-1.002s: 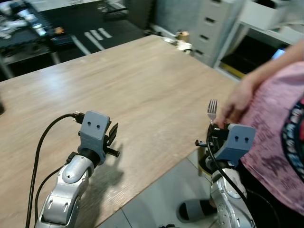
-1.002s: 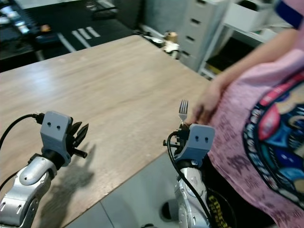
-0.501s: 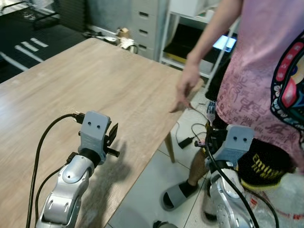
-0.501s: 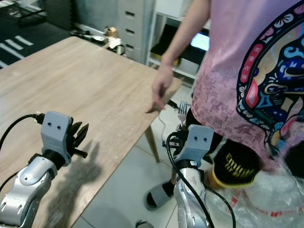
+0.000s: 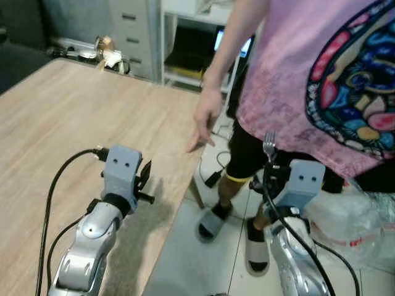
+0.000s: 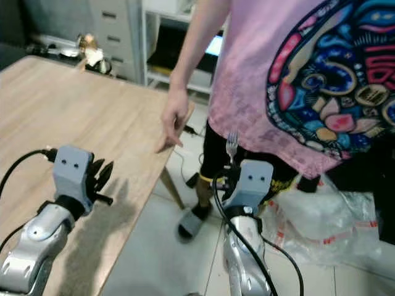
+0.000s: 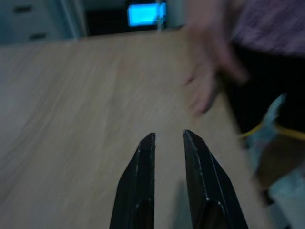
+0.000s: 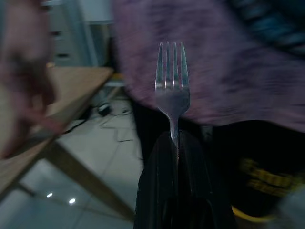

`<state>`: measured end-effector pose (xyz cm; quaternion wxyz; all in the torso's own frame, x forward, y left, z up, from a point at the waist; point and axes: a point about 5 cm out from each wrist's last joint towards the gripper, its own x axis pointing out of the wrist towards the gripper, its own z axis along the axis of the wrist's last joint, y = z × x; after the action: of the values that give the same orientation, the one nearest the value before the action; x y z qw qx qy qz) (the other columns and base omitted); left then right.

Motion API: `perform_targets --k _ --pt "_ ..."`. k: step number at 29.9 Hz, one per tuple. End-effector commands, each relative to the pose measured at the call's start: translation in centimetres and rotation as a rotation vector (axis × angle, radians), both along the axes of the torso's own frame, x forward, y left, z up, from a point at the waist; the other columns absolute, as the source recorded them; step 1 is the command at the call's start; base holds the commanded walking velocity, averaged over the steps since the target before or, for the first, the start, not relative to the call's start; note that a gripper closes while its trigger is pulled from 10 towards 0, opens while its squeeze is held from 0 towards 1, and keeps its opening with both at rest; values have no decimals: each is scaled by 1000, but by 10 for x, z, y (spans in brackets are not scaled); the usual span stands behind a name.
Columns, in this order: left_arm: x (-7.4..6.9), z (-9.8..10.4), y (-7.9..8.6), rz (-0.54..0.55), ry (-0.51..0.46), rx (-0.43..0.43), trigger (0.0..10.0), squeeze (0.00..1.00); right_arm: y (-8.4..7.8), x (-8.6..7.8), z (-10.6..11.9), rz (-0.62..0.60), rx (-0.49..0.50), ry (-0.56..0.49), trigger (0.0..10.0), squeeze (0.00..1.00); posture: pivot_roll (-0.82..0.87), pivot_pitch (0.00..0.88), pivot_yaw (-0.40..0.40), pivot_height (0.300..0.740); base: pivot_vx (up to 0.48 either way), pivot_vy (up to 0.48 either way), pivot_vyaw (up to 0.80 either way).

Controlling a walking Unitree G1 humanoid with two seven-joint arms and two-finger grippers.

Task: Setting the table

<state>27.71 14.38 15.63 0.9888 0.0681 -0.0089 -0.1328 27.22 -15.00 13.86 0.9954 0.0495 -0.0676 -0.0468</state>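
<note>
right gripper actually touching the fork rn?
Touching. In the right wrist view the right gripper has its black fingers closed around the handle of the silver metal fork, which stands upright, tines up.

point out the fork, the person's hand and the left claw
fork (image 8: 172, 90), right wrist view, base of the tines
person's hand (image 5: 207, 120), left eye view, back of the hand
left claw (image 7: 167, 138), left wrist view, between fingertips

A lived-in home room is showing here. A wooden table (image 5: 74, 105) is standing on pale tiles, grey drawers (image 5: 133, 28) sitting at 11 o'clock, a person in slippers (image 5: 213, 222) standing at 1 o'clock
</note>
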Motion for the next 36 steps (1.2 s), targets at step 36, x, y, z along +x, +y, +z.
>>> perform_targets --k 36 --pt "3 -3 0 -18 7 18 10000 0 -3 0 -9 -21 -1 32 10000 0 -9 56 55 740 0 0 -800"
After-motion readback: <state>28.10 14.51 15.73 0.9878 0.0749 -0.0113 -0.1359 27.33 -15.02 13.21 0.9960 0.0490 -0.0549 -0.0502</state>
